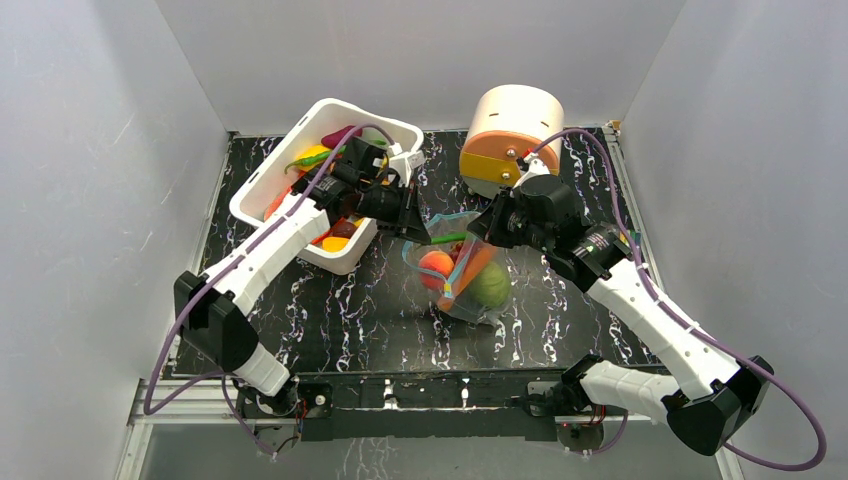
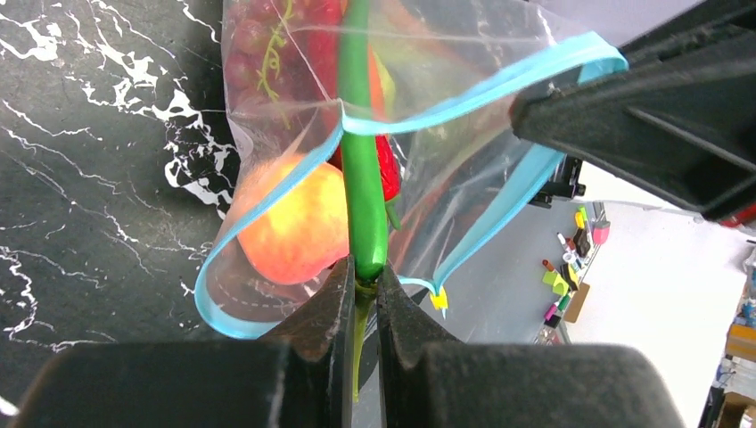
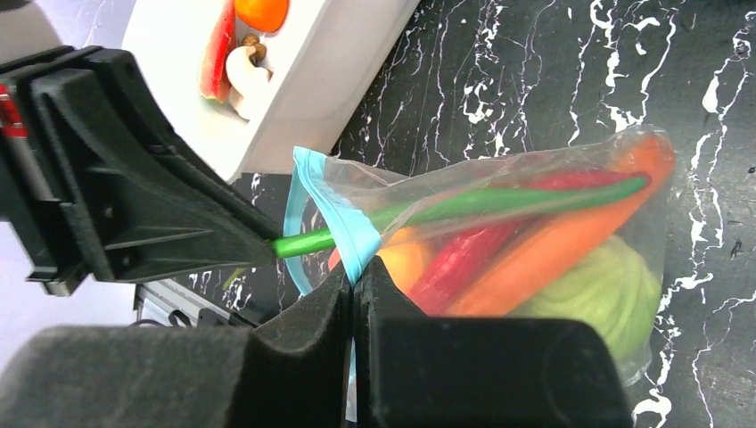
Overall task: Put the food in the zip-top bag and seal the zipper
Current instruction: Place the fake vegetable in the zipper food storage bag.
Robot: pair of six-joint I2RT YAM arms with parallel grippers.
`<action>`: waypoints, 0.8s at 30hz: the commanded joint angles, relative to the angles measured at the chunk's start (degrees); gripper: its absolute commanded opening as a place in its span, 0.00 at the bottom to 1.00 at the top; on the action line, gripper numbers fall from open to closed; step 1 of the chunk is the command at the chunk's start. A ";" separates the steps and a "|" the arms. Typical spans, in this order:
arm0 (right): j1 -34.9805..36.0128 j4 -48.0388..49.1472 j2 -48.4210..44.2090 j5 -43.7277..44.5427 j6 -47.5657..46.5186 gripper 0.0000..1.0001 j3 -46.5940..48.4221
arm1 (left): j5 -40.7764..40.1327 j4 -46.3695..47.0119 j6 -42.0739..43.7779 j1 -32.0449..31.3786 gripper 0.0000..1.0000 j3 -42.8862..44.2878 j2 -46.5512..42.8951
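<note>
View from above, with both wrist views. The zip-top bag hangs from my right gripper over the black marbled table near its middle, mouth towards the far left, between my two grippers. My left gripper is closed on the stalk end of a long green pepper, which passes through the open mouth into the bag. My right gripper is pinched tight on the blue-teal zipper at the mouth's right side. The strip stands apart in a loop around the pepper, so the bag is unsealed. Inside the bag lie a peach by the mouth, red grapes, a red pepper, a carrot and, at the near right end, a cabbage. The white bin stands at the far left under my left arm, holding more food, an orange among it. A round cream-and-orange container sits at the far edge, behind my right wrist.
</note>
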 commanded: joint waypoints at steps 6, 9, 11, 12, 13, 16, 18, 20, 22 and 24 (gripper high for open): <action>0.34 8.89 -2.05 -2.71 2.68 0.00 -0.18 | -0.07 8.83 -5.73 -2.30 0.00 -2.59 2.13; 0.47 9.40 -2.08 -3.03 2.97 0.00 -0.42 | -0.21 10.20 -6.41 -2.96 0.00 -2.83 2.95; 0.54 9.40 -2.09 -3.34 3.12 0.00 -0.42 | -0.16 11.55 -7.02 -3.34 0.00 -3.18 3.23; 0.54 9.43 -2.04 -3.38 3.26 0.00 -0.42 | -0.26 12.28 -7.33 -3.60 0.00 -3.55 3.25; 0.55 9.40 -2.10 -3.31 3.44 0.00 -0.42 | -0.47 13.03 -7.63 -3.78 0.00 -4.01 3.25; 0.69 9.80 -2.30 -3.45 3.94 0.00 -0.67 | -1.80 14.38 -7.87 -4.78 0.00 -4.64 3.55; 0.75 9.99 -2.26 -3.86 4.25 0.00 -0.61 | -3.15 14.79 -7.81 -5.32 0.00 -4.90 3.84; 0.81 10.21 -2.16 -4.31 4.31 0.00 -0.51 | -4.32 16.18 -8.16 -5.65 0.00 -5.79 3.62; 0.97 10.38 -2.04 -4.59 4.42 0.00 -0.35 | -4.96 17.90 -8.82 -5.87 0.00 -6.70 3.47; 1.12 10.49 -1.93 -4.90 4.41 0.00 -0.25 | -5.72 19.19 -9.35 -6.07 0.00 -7.29 3.38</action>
